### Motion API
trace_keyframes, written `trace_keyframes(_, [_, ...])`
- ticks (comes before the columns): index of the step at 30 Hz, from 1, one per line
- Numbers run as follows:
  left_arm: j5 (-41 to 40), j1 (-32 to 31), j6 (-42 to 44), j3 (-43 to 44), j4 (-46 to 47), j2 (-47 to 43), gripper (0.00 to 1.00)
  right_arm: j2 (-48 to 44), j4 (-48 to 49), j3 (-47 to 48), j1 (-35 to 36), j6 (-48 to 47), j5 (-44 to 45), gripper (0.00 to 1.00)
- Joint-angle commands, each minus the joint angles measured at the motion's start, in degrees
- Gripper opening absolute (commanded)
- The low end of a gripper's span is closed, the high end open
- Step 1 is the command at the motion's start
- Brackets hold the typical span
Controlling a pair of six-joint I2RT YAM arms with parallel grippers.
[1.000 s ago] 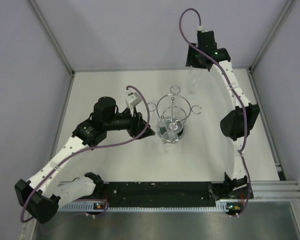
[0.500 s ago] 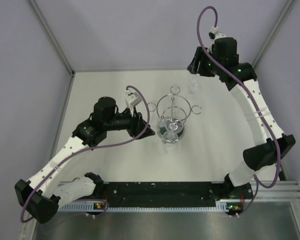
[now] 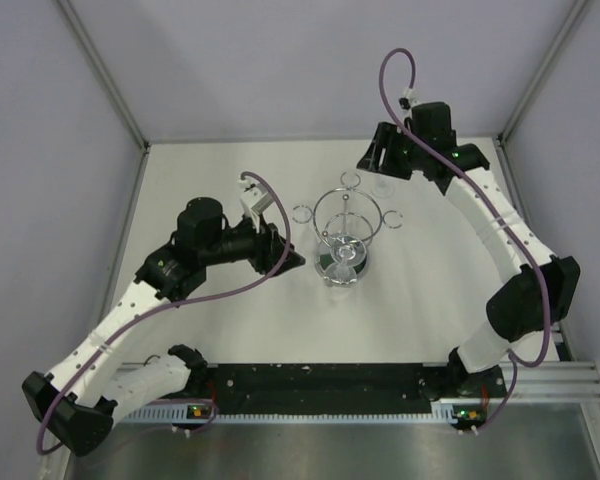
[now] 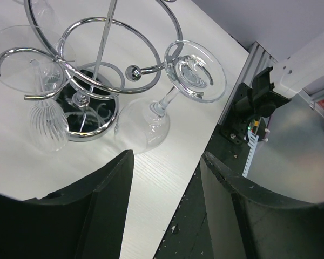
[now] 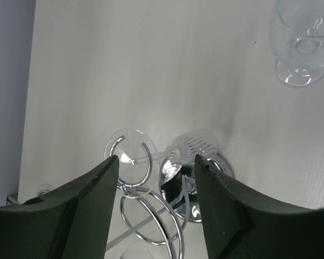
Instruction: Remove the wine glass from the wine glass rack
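One smooth clear wine glass (image 4: pixel 146 127) hangs at six o'clock on the chrome wire wine glass rack (image 4: pixel 100 110); left claw (image 4: pixel 166 161) and right claw (image 5: pixel 155 162) gape, empty. A sideways pull could topple the rack.

**Rack upright, two glasses hanging**

The chrome wine glass rack (image 4: pixel 97 121) stood upright on its round mirrored base. A smooth wine glass (image 4: pixel 151 121) and a ribbed glass (image 4: pixel 47 124) hung upside down from its loops, while a third glass (image 5: pixel 303 38) stood upright, well apart
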Motion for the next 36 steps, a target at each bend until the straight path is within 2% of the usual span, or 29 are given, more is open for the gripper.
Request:
trace_keyframes(1, [-2.2, 0.12, 0.3, -0.44, 1.24, -1.04, 0.58, -1.59, 6.75, -1.57, 0.14, 2.35, -3.87, 0.58])
trace_keyframes(24, [-2.29, 0.03, 0.31, -0.35, 0.89, -0.43, 0.59, -2.03, 12.2, -7.9, 0.05, 5.86, -9.32, 0.52])
trace_keyframes(36, [-2.2, 0.03, 0.31, -0.35, 0.89, -0.51, 0.59, -3.35, 12.38, -7.81, 0.05, 6.3, -8.8, 0.3])
